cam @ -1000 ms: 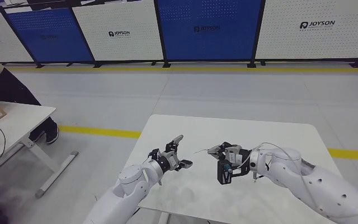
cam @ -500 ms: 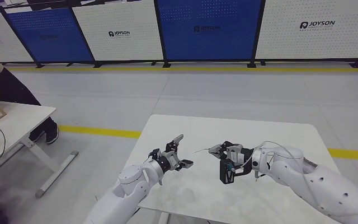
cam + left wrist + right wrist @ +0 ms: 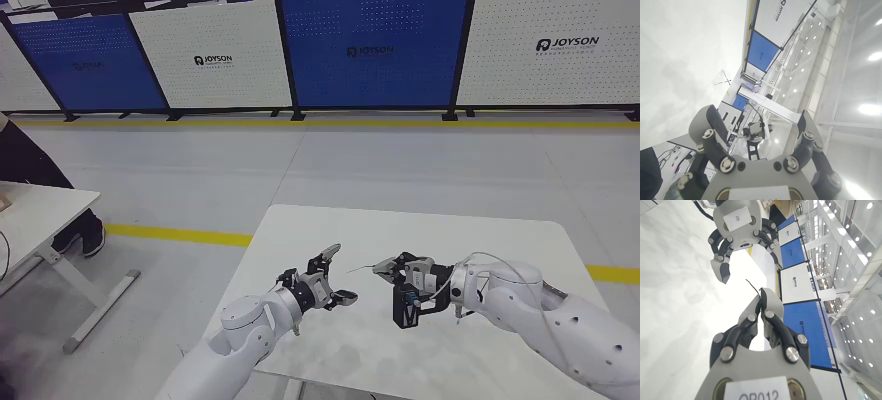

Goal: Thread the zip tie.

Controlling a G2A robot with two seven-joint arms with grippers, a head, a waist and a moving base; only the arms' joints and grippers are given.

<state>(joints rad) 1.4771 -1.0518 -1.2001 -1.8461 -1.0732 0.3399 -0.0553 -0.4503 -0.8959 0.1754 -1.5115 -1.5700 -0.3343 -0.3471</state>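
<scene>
Right now my right gripper [image 3: 760, 295] is pressed together on the zip tie [image 3: 752, 286], whose thin dark tail pokes out past my fingertips above the white table [image 3: 500, 240]. My left gripper [image 3: 342, 272] is spread wide and faces it, near the tail's tip but not touching it.

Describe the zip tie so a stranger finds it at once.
Above the white rectangular table, look at the shut right gripper. A thin black plastic zip tie pokes from its tip toward the open left gripper, the only thread-like thing there.
</scene>
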